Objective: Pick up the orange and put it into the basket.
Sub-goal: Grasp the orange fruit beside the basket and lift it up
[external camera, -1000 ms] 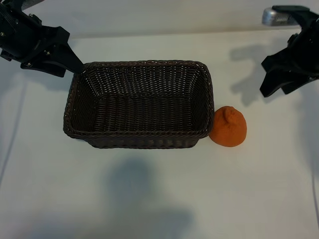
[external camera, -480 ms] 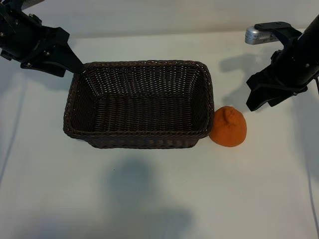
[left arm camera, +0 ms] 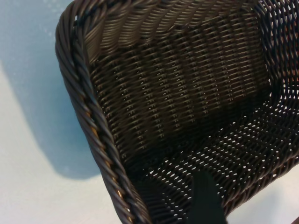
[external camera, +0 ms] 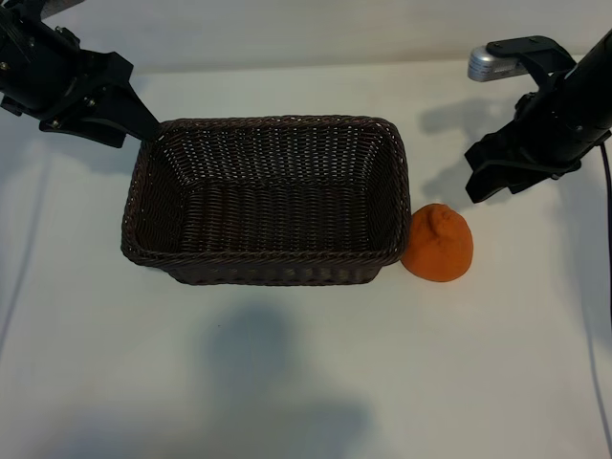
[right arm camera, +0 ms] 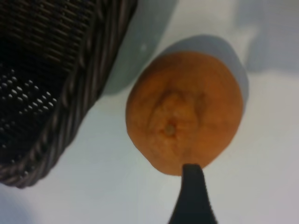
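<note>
Orange [external camera: 438, 244] on the surface [external camera: 306, 382], touching the basket [external camera: 266, 263], right tool [external camera: 497, 177] spread wide, empty, just above and beside it

Basket [external camera: 266, 201] at table [external camera: 306, 382] centre. Orange [external camera: 438, 243] on table at basket's 4 o'clock, against its corner. Left gripper [external camera: 143, 124] at basket's 10 o'clock, right gripper [external camera: 490, 177] at orange's 1 o'clock

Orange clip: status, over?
Right hand open above orange, empty. Left hand open by basket corner. Orange on table against basket. Nothing in the way.
</note>
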Robot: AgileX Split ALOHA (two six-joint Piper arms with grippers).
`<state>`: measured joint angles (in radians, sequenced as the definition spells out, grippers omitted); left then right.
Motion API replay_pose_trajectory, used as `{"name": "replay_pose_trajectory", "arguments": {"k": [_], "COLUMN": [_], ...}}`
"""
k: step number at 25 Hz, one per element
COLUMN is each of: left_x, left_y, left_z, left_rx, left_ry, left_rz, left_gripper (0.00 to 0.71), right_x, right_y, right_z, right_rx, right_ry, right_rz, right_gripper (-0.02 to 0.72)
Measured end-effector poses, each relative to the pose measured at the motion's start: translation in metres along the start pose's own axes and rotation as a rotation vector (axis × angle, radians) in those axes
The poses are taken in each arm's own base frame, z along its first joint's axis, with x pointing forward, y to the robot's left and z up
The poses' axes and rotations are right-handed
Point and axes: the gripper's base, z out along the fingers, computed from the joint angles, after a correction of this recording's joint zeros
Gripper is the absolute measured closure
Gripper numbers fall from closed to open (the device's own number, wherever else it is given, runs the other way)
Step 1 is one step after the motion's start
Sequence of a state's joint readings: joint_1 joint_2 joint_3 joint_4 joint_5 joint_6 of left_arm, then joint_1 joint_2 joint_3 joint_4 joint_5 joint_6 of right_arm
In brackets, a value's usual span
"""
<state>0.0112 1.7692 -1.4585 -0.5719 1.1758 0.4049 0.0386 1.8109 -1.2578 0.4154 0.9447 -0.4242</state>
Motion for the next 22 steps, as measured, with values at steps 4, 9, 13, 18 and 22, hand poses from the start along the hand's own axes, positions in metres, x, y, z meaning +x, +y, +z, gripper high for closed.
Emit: {"name": "replay_pose_trajectory", "arguments": {"k": [4, 9, 13, 18, 22], "left_x": [0.000, 0.000, 0.000, 0.000, 0.000], "left_y": [0.000, 0.000, 0.000, 0.000, 0.000], "left_z": [0.000, 0.000, 0.000, 0.000, 0.000], "left_rx": [0.000, 0.000, 0.000, -0.001, -0.001], "left_ry": [0.000, 0.000, -0.001, -0.002, -0.002], "left_rz": [0.000, 0.000, 0.002, 0.003, 0.004], "left_gripper": [0.204, 0.204, 0.204, 0.204, 0.204], "right_x": [-0.002, 0.001, 0.003, 0.003, 0.003], "right_y": [0.007, 0.010, 0.009, 0.015, 0.015], "right_z": [0.010, 0.034, 0.046, 0.049, 0.052], "right_rx": [-0.016, -0.035, -0.041, -0.044, -0.039], "right_ry": [0.016, 0.082, 0.116, 0.113, 0.102], "right_rz": [-0.014, -0.014, -0.011, -0.023, -0.022], "right_gripper": [0.193, 0.193, 0.193, 0.193, 0.193]}}
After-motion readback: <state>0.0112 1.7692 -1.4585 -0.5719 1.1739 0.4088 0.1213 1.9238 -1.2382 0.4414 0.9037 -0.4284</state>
